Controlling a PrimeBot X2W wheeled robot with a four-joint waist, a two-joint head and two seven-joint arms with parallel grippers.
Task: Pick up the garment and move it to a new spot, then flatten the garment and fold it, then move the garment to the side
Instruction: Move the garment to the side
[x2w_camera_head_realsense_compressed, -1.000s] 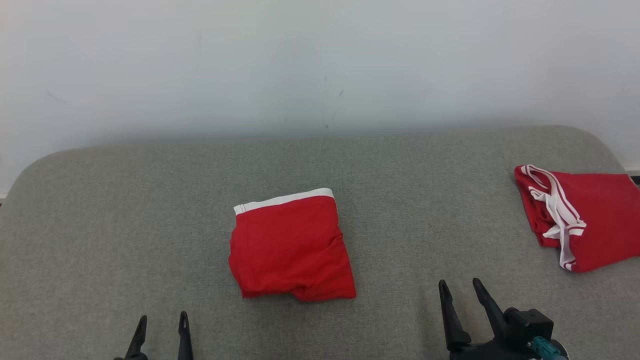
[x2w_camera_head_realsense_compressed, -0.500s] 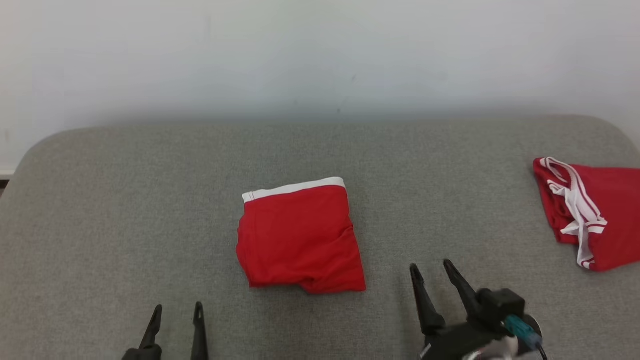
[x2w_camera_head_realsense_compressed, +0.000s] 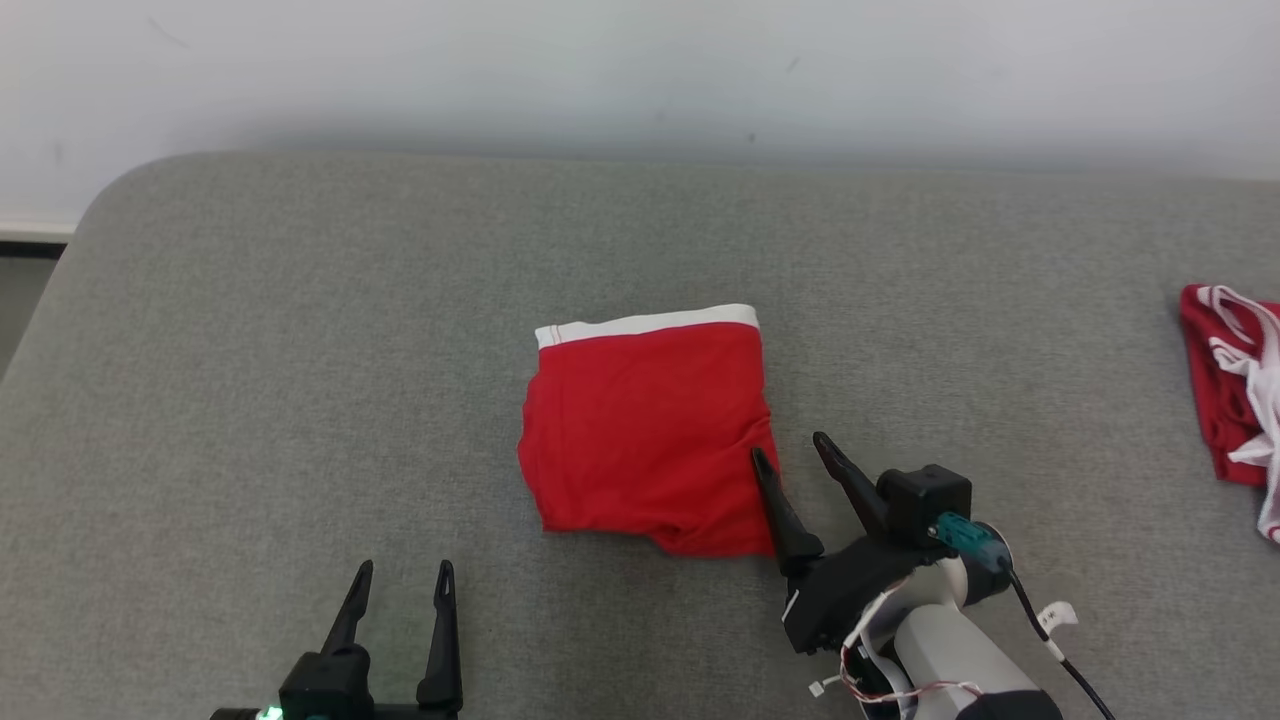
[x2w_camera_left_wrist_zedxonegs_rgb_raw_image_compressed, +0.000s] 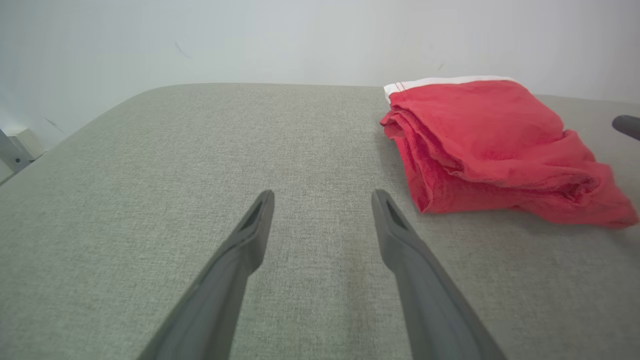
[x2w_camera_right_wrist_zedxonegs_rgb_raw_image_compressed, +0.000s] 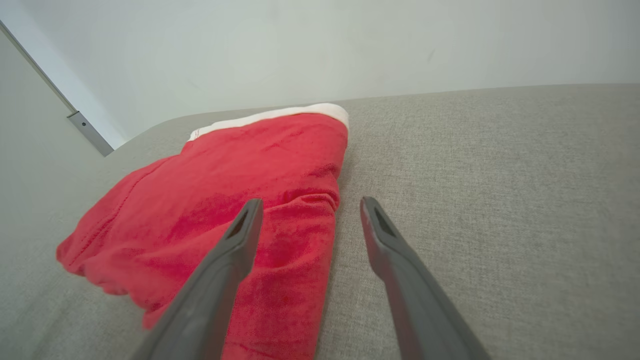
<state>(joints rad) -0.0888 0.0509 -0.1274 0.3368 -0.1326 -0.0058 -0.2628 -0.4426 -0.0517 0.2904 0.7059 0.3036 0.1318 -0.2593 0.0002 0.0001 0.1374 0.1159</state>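
The garment (x2w_camera_head_realsense_compressed: 645, 430), a red piece with a white waistband (x2w_camera_head_realsense_compressed: 648, 325) along its far edge, lies folded into a rough square near the middle of the grey fabric-covered worktop (x2w_camera_head_realsense_compressed: 300, 350), and nothing holds it. Its folded layers are stacked one on another at its left side, as the left wrist view shows, and its near edge is a little wrinkled and uneven. The right pincer (x2w_camera_head_realsense_compressed: 789, 447) is at the lower right corner of the garment, with its two dark fingers spread wide apart and pinching nothing. In the right wrist view one finger (x2w_camera_right_wrist_zedxonegs_rgb_raw_image_compressed: 225, 260) stands over the red cloth and the other finger (x2w_camera_right_wrist_zedxonegs_rgb_raw_image_compressed: 395, 265) over the bare grey surface, so the right edge of the garment runs between them; whether the fingers touch the cloth, I cannot tell. Behind this pincer the pale forearm (x2w_camera_head_realsense_compressed: 940, 650), with some thin wires on it, shows at the bottom of the head view. The left pincer (x2w_camera_head_realsense_compressed: 405, 566) is at the lower left, well apart from the garment, also spread open and empty, with its fingers pointing over bare grey fabric. A second red garment (x2w_camera_head_realsense_compressed: 1225, 400) with white trim lies crumpled at the far right of the worktop, well apart from the folded one. A plain white wall (x2w_camera_head_realsense_compressed: 640, 70) stands behind the worktop.
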